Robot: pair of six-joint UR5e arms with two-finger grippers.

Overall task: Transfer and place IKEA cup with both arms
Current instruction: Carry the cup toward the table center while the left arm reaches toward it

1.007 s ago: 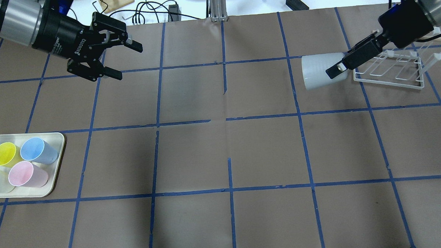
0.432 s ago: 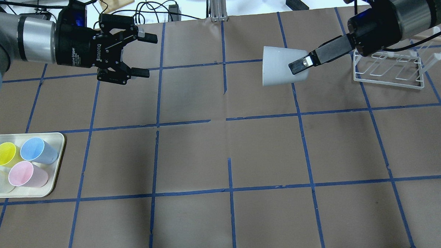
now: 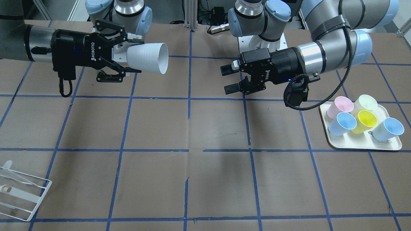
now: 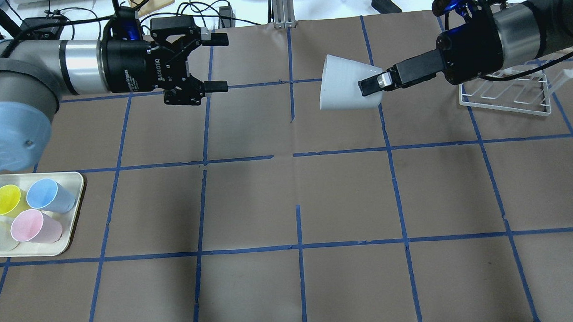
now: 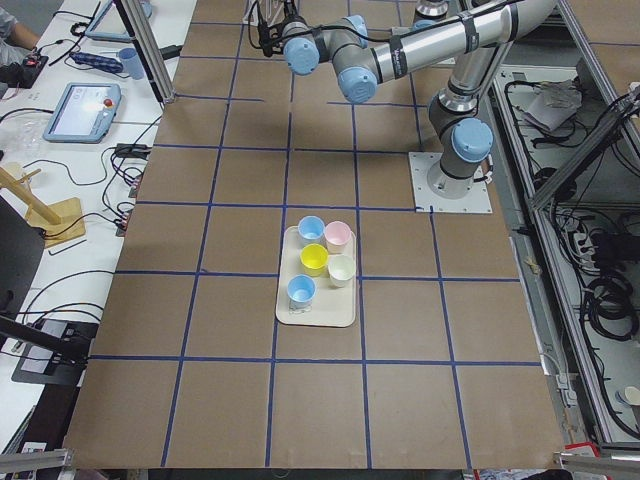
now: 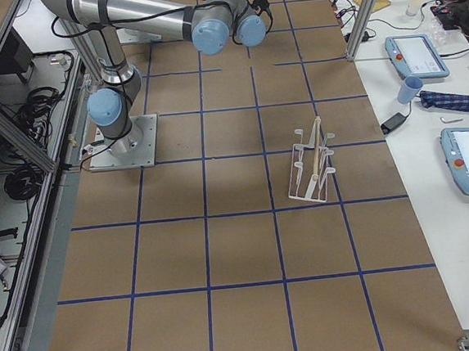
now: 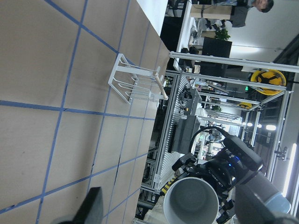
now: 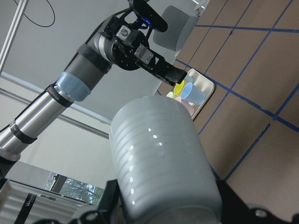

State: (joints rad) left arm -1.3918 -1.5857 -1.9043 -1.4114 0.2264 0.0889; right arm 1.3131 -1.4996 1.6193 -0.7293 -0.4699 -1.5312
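Observation:
The pale-grey IKEA cup lies level in the air above the far middle of the table, its mouth towards my left arm. My right gripper is shut on the cup's base end. In the front-facing view the cup sits between the right gripper's fingers. My left gripper is open and empty, level with the cup, about one grid square away from its mouth; it also shows in the front-facing view. The left wrist view looks into the cup's mouth. The right wrist view shows the cup's side.
A cream tray with several coloured cups stands at the left edge; it also shows in the front-facing view. A white wire rack stands at the far right under the right arm. Cables and tools lie beyond the table's far edge.
The right gripper carried the cup leftwards from beside the rack towards the middle. The left gripper moved rightwards and turned level, still open.

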